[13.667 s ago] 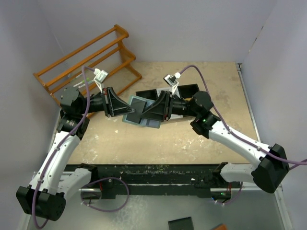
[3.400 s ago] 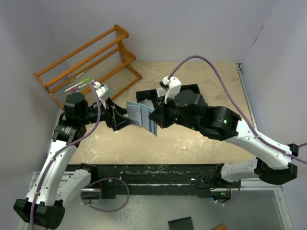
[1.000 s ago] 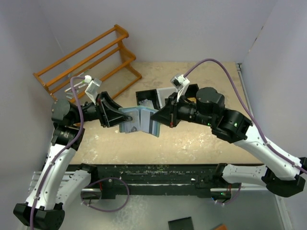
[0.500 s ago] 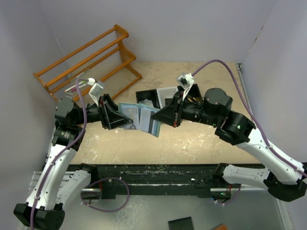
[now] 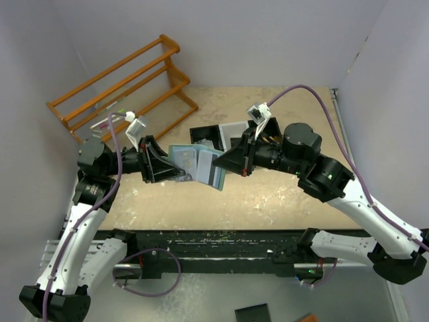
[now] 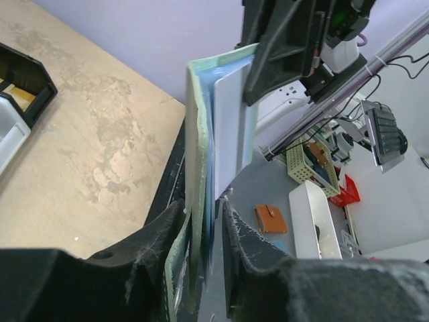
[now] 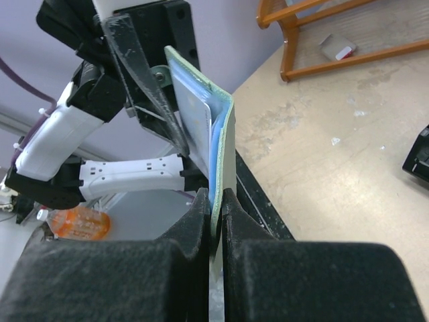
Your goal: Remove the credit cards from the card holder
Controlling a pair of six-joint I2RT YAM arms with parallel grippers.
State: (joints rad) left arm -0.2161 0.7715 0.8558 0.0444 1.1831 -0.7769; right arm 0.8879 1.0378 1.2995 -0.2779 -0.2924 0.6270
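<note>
Tan speckled table (image 5: 268, 194), lavender walls on three sides. Card holder (image 6: 194, 147) is up in the air at frame centre in the top view, part-open like a book and held roughly flat between both arms, clear of the table. Cards (image 7: 193, 114) are still in the slots; a grey face shows on the inner flap. Right gripper (image 7: 214, 198) is clamped tight on the edge of one flap. Left gripper (image 6: 202, 208) has its jaws partly apart, straddling the other flap; can't tell if it is actually pinching.

Holder looks soft and light, so it will likely flex and fold if pulled hard (best to hold it near the spine or flap edge, as now). Cards are thin, stiff and probably slick, so pinch an exposed top edge and slide along the slot.

Black bin (image 5: 214, 131) sits just behind the holder. Wooden rack (image 5: 120, 84) is at upper left.
</note>
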